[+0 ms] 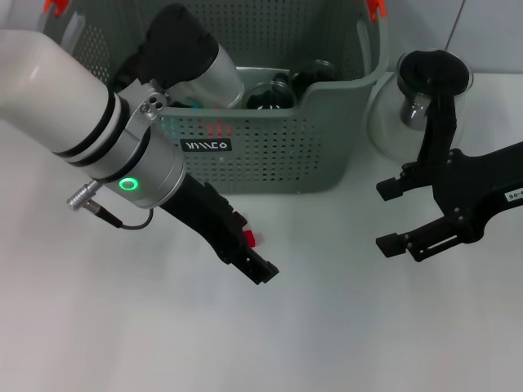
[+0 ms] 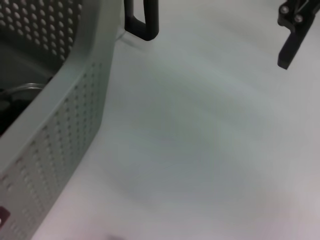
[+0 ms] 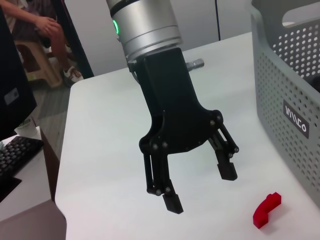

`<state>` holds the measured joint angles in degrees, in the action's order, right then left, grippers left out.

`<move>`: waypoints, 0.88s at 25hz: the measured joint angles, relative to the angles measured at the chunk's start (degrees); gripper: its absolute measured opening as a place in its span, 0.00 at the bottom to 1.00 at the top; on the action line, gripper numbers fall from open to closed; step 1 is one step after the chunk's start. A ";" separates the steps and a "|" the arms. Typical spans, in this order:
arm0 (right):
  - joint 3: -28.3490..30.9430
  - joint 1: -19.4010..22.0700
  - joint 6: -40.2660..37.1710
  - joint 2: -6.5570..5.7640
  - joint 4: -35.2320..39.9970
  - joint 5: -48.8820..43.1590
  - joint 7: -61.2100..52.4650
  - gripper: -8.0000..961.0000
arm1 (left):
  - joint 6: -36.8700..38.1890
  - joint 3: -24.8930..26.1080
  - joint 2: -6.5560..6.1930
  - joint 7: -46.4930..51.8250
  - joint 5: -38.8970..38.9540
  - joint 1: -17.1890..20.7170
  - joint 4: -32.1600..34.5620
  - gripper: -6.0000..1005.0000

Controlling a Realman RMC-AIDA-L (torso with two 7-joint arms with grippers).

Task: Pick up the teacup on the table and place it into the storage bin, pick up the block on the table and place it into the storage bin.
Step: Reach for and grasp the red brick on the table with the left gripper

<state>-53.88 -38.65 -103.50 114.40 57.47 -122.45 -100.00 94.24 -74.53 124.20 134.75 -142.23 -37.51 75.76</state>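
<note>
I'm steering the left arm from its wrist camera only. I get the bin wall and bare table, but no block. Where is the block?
Observer: The red block lies on the table just in front of the storage bin, by its labelled wall.
Operator: Is my gripper on it?
Observer: No. The right wrist view shows the left gripper open, with the block beside it on the bin side, not between the fingers.
Operator: And the right arm?
Observer: The right gripper is open and holds nothing. It is off to the bin's right, near a glass jug.
</note>
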 joint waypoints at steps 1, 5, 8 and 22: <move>0.00 -0.10 0.03 0.00 -0.09 -0.07 0.01 0.96 | -0.22 0.00 -0.02 0.00 -0.01 -0.05 -0.12 0.94; 0.00 -0.17 0.08 0.03 -0.12 -0.20 0.02 0.96 | -0.81 -0.01 -0.05 0.01 -0.03 -0.08 -0.25 0.94; 0.00 -0.19 0.08 0.04 -0.16 -0.21 0.03 0.96 | -0.90 -0.06 -0.04 0.02 -0.08 -0.16 -0.66 0.94; 0.01 -0.29 0.06 0.04 -0.69 -0.25 -0.02 0.96 | -0.90 0.11 -0.01 0.01 -0.16 -0.19 -1.33 0.93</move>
<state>-53.87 -38.95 -103.45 114.43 56.78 -122.70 -100.02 93.33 -74.42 124.19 134.75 -142.39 -37.71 74.43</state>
